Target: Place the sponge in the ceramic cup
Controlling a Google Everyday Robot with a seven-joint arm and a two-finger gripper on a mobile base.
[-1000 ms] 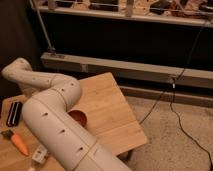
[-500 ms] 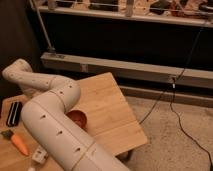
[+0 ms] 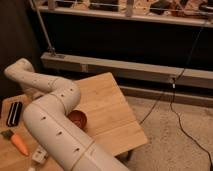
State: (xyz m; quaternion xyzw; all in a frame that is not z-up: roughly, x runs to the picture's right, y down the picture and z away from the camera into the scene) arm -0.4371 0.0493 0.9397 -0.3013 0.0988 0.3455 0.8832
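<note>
My white arm (image 3: 55,125) fills the left of the camera view. It runs up from the bottom edge and bends back over the wooden table (image 3: 107,100). The gripper is out of sight, hidden somewhere behind the arm's links near the table's left side. Neither the sponge nor the ceramic cup shows; both are hidden or out of view.
An orange-red bowl (image 3: 78,120) sits on the table beside the arm. At the left edge lie a black ridged block (image 3: 14,113), a carrot (image 3: 19,143) and a small white object (image 3: 39,155). A black cable (image 3: 175,107) trails over the speckled floor on the right.
</note>
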